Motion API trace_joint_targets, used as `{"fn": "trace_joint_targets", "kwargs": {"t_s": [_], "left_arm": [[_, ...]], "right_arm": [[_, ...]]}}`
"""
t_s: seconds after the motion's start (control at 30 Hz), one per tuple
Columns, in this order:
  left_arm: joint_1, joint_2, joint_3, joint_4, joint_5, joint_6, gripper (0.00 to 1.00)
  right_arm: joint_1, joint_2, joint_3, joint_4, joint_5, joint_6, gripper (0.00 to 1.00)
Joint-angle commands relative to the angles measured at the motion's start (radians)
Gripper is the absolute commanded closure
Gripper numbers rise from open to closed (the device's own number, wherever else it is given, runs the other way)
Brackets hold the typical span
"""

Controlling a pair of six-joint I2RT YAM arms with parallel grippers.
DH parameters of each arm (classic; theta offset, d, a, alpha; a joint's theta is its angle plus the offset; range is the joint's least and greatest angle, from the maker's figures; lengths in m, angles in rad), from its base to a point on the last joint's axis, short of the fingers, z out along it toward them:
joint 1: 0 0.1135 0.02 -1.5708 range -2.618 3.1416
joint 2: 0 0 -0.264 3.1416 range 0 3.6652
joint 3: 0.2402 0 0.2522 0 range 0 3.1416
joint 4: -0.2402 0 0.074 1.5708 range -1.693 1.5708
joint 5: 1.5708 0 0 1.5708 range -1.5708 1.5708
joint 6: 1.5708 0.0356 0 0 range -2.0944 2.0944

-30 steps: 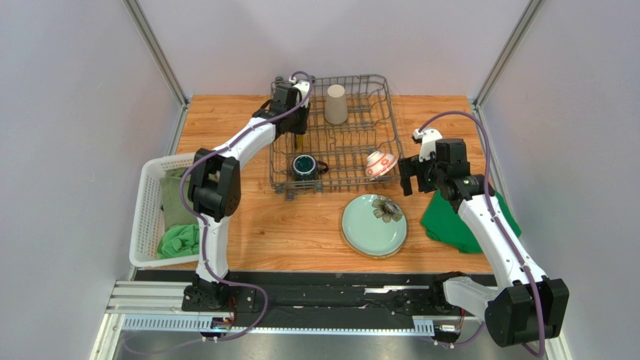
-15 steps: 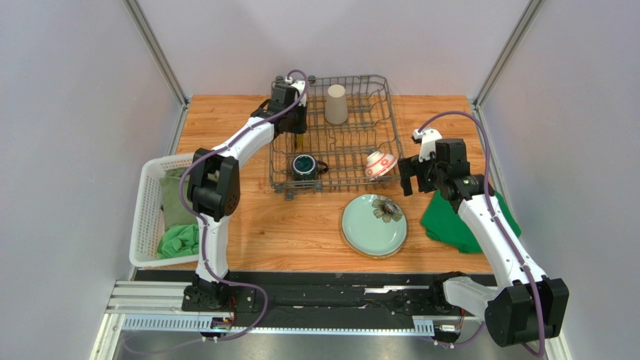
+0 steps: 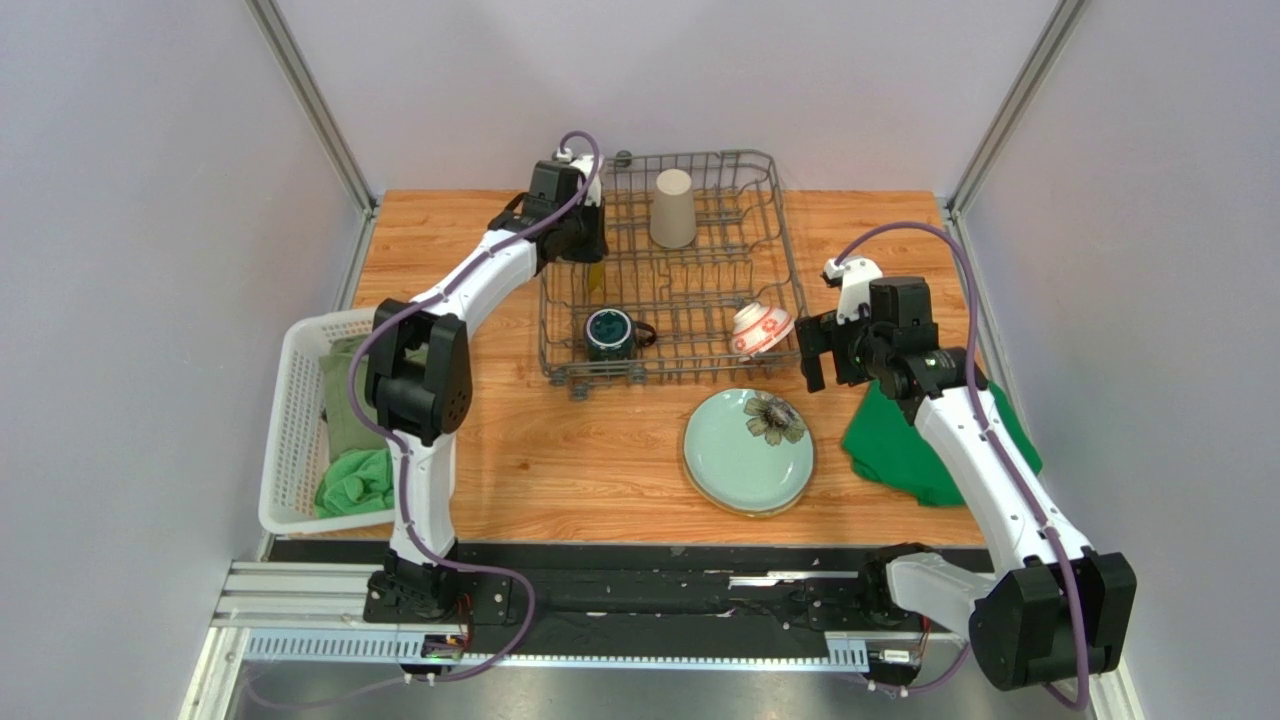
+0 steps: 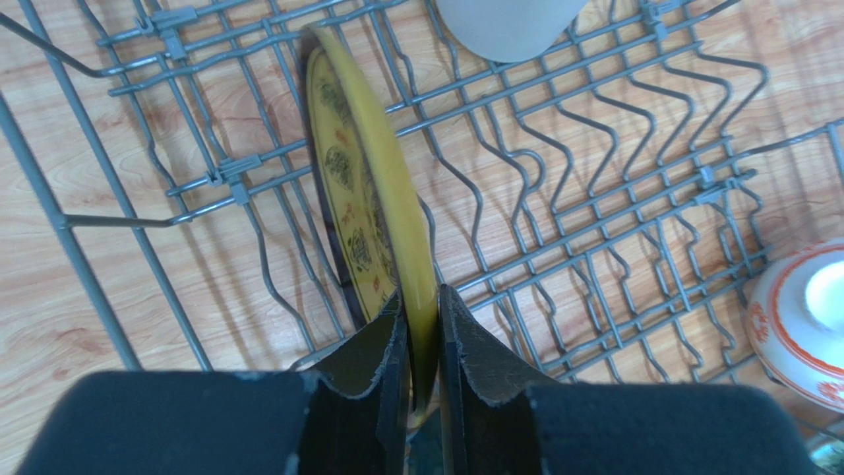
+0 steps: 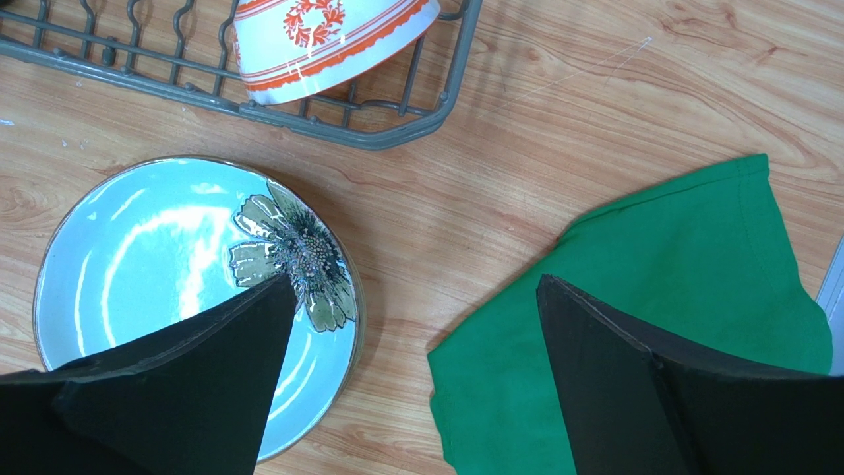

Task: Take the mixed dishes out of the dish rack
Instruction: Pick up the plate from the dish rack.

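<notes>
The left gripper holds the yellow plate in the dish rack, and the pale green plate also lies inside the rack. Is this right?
Not quite. The pale green plate lies on the table, outside the dish rack; the top external view shows it. The left gripper does hold the yellow plate.

Glossy yellow plate (image 4: 381,193), matt grey wire dish rack (image 4: 238,179) (metal, seemingly), wood-grain table (image 4: 40,327).

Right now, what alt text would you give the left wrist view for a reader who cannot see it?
The left hand pinches the rim of a yellow patterned plate standing on edge in a grey wire dish rack. A beige cup sits at the top edge and a red-and-white bowl at the far right, with the wooden table beneath.
</notes>
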Motion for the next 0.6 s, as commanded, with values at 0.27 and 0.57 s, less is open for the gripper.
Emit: {"fn": "trace_joint_targets", "kwargs": {"t_s": [0.27,0.57], "left_arm": [[0.011,-0.176,0.044,0.01,-0.013,0.008,1.0],[0.009,-0.272,0.032,0.007,0.02,0.079,1.0]], "right_arm": [[0.003,0.011,-0.003,0.028,0.016,-0.019,0.03],[0.005,0.002,-0.002,0.03,0.022,-0.022,0.03]]}}
